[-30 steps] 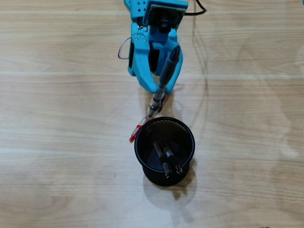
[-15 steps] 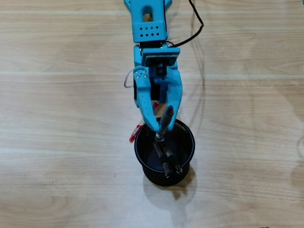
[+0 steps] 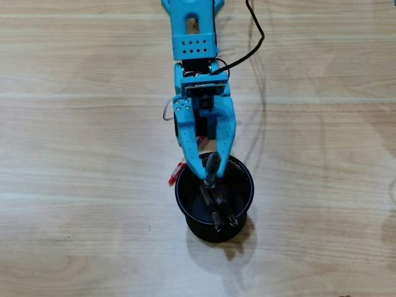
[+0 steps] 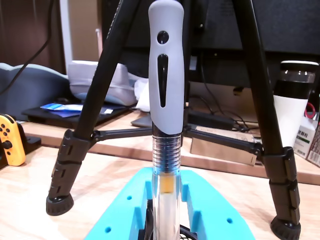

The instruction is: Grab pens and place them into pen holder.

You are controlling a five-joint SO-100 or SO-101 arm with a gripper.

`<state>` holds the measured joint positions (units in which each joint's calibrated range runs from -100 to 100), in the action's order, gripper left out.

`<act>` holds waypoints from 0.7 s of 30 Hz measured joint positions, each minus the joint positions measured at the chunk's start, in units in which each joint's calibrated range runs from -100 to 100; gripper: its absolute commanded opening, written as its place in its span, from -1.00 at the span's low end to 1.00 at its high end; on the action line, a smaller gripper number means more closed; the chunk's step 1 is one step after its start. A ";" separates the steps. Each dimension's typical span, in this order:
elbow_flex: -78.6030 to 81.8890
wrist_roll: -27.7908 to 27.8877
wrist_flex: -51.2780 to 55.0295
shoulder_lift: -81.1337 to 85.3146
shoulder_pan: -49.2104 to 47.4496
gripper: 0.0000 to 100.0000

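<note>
Two pens (image 3: 218,207) already lie in the pen holder (image 3: 245,197). The tool (image 3: 209,179) clamps the grey-sleeved pen (image 4: 165,95) upright over its rim; the red pen (image 3: 176,172) waits on the bench (image 3: 74,185).

Two pens (image 3: 219,207) crowd pen holder (image 3: 244,185) front — red pen on table (image 3: 74,185) beside.
</note>
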<state>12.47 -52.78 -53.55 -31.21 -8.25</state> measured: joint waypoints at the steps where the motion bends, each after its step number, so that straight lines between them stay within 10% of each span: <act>1: 0.00 0.00 0.00 0.00 0.00 -0.81; 21: 7.81 1.56 13.67 13.57 0.00 -0.96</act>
<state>20.28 -51.22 -39.88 -17.64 -8.25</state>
